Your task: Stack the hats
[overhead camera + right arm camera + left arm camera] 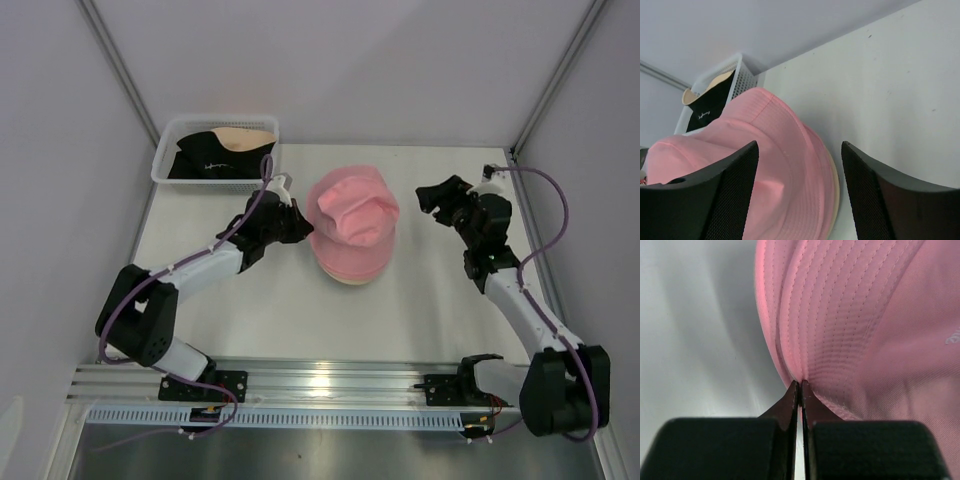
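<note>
A pink hat (352,208) lies crumpled on top of a stack, with another pink hat and a cream hat (350,276) under it, mid-table. My left gripper (303,228) is at the stack's left side; in the left wrist view it (800,386) is shut, its tips pinching the pink hat's brim (840,340). My right gripper (432,200) is open and empty, to the right of the stack and apart from it. In the right wrist view (799,145) the pink hat (775,165) and the cream brim (836,192) show between its fingers. A black hat (205,160) and a cream hat (245,137) lie in the basket.
A white mesh basket (215,182) stands at the back left corner; it also shows in the right wrist view (742,67) with the black hat (707,107). Enclosure walls rise on the left, back and right. A metal rail runs along the near edge.
</note>
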